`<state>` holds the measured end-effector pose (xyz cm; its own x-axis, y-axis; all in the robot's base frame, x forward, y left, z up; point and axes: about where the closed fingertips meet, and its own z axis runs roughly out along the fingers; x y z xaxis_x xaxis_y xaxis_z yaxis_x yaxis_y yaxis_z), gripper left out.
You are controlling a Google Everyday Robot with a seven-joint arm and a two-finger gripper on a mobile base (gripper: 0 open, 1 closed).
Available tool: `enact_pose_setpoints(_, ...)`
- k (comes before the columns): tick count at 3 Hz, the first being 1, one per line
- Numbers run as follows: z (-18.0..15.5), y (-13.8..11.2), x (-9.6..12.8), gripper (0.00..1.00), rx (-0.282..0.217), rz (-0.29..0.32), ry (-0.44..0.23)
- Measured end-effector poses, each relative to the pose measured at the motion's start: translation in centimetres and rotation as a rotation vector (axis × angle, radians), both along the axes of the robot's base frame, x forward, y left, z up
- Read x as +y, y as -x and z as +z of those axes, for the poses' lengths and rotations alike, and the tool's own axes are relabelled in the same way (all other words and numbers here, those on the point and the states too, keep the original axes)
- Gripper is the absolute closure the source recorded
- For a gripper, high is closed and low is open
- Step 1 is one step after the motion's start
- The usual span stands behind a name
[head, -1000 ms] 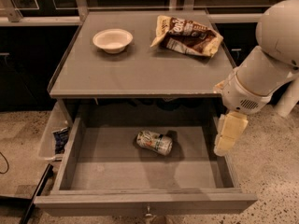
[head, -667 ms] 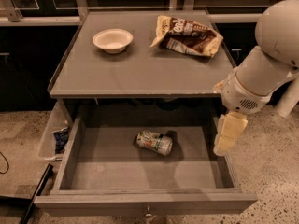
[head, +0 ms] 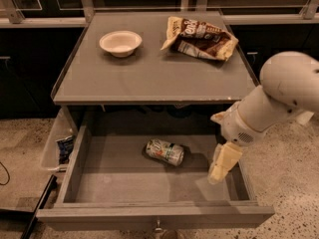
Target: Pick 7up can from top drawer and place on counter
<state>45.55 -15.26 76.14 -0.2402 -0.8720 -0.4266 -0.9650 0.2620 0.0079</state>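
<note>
- Small silvery-white and green 7up can (head: 165, 152) lies on its side in the open grey wooden top drawer (head: 114, 180).
- Cream end effector (head: 217, 175) points down over the drawer's right side, apart from the can; spread or closed, I cannot tell.

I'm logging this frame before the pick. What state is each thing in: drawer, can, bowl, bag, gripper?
top drawer: open.
7up can: on its side on the drawer bottom, unheld.
bowl: upright on the counter, looks empty.
chip bag: crumpled, lying on the counter.
gripper: pointing down over the drawer's right side, clear of the can.
</note>
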Motion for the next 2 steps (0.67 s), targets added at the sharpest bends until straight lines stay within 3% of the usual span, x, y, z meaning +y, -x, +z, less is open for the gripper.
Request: enact_pose_setpoints(2, -5.6, -1.4, 3.1, 0.0, -0.052, -0.016, -0.164)
